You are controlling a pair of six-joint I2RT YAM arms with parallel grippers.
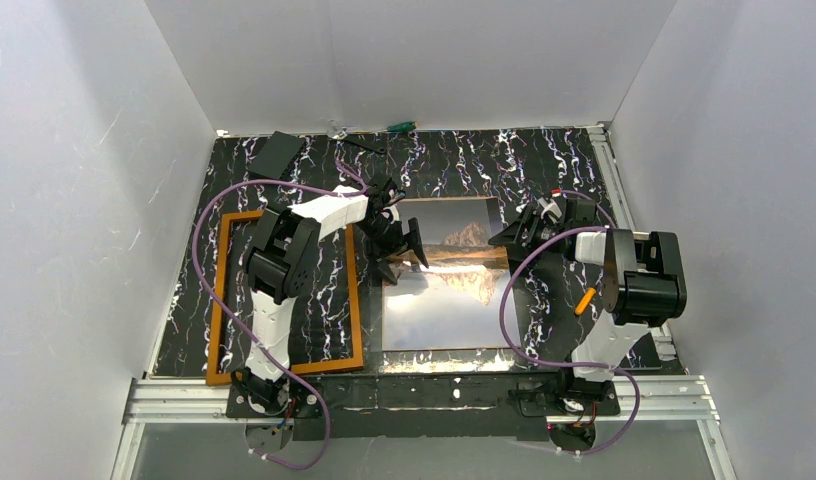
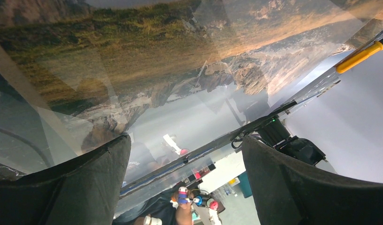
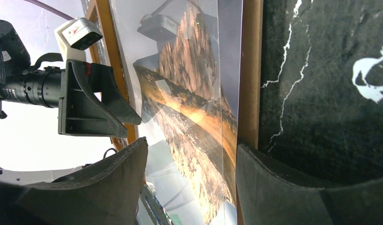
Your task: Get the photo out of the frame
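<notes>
Hard to see much of the bench [image 1: 544, 170] under arms and purple cables. At left, the frame [image 1: 219, 300], with parts of its far and near rails lost under the left arm. Just right of it and outside it, the photo [image 1: 449, 300], lying mid-bench. Far left corner covered, near half washed out by glare. Left end effector [image 1: 402, 262] released at the photo's left edge. Right end effector [image 1: 506, 238] released, astride the right edge. Far left, a black box [image 1: 277, 152].

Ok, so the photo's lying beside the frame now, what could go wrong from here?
One: the right gripper stands open across the photo's right edge; a bad close could bend or crease it. Two: the left gripper is open close over the glossy face; it could scuff the print or shove it into the frame.
</notes>
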